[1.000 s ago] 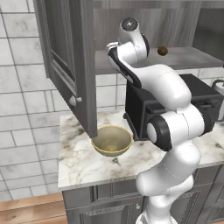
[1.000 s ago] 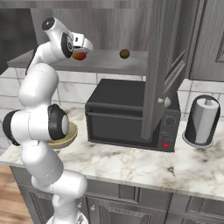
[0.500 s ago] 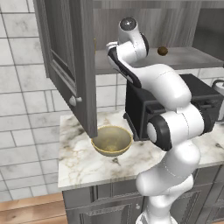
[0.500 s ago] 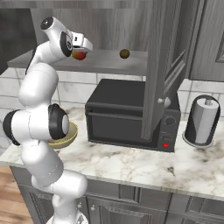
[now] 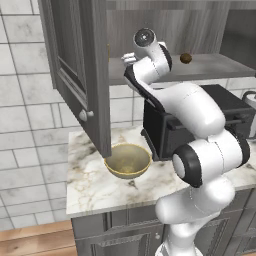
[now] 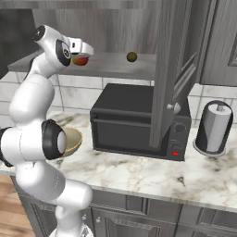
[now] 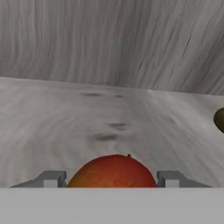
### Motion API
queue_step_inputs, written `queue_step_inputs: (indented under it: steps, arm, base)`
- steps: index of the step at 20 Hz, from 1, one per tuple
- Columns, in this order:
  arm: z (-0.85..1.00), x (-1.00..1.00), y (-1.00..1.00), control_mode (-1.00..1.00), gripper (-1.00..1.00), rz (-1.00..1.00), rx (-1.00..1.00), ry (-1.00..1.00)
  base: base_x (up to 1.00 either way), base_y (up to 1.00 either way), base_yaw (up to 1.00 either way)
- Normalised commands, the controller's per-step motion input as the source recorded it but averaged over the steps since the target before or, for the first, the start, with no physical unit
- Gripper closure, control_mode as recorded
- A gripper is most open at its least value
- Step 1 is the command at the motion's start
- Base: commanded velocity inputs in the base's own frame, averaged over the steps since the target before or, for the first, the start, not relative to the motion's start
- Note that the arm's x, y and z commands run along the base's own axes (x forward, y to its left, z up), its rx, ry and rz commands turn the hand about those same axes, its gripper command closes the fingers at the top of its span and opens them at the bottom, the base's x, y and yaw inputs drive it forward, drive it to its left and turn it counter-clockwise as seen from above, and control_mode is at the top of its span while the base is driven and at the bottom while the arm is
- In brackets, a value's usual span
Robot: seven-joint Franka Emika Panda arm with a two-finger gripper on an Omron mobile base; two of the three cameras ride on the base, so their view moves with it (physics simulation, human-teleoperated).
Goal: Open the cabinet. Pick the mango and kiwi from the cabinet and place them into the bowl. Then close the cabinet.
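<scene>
The cabinet stands open, its left door and right door swung out over the counter. On its shelf lies the red and yellow-green mango, with the brown kiwi further right on the same shelf. My gripper reaches into the cabinet and is closed on the mango, with one fingertip touching it on each side. Down on the counter, left of the oven, the tan bowl holds nothing.
A black toaster oven sits on the marble counter under the shelf. A paper towel roll on a stand is at the right. The open left door hangs well above the counter.
</scene>
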Motion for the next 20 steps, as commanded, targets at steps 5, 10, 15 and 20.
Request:
queue_step_inputs:
  steps: [5,10,15,20]
  arm:
    - [0.18,-0.67,0.0,-1.0,1.0,0.0,0.0,0.0]
    - [0.29,-0.85,0.0,-1.0,1.0,0.03,0.0,0.01]
    - [0.01,-0.73,0.0,-1.0,1.0,0.15,0.0,0.08]
    - [-0.18,-0.5,0.0,-1.0,1.0,0.27,0.05,0.19]
  base:
    - [0.0,0.0,0.0]
    - [0.0,0.0,0.0]
    - [0.0,0.0,0.0]
    - [0.0,0.0,0.0]
